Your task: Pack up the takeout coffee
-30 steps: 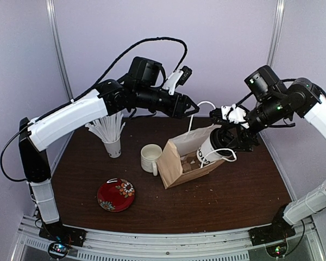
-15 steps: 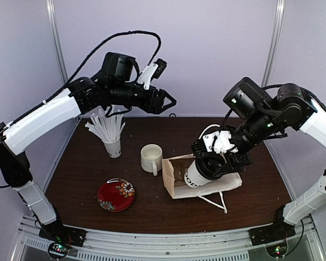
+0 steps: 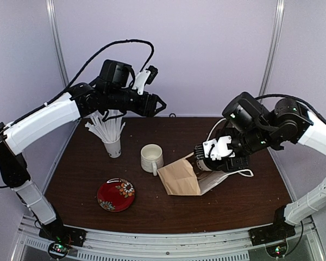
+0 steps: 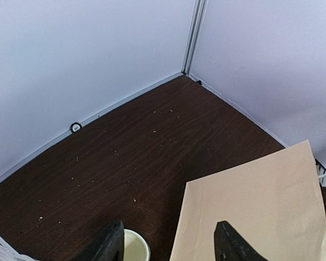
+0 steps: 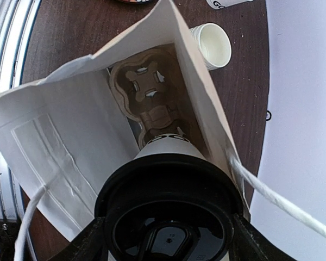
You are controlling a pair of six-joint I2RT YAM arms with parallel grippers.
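The takeout coffee, a white paper cup with a black lid, lies bottom-first inside the mouth of a brown paper bag that rests on its side. My right gripper is shut on the cup at the lid, one finger on each side. In the top view that gripper is at the bag's mouth and the cup is mostly hidden. A cardboard carrier sits deeper in the bag. My left gripper hangs open high above the back left of the table, holding nothing; below it shows the bag.
A white ceramic mug stands just left of the bag. A small paper cup full of white straws is at the back left. A red patterned plate lies at the front left. The bag's white string handle trails to the right.
My left gripper opened a little further and drew back to the left. The bag dropped onto its side, and my right gripper pushed the cup further into it.
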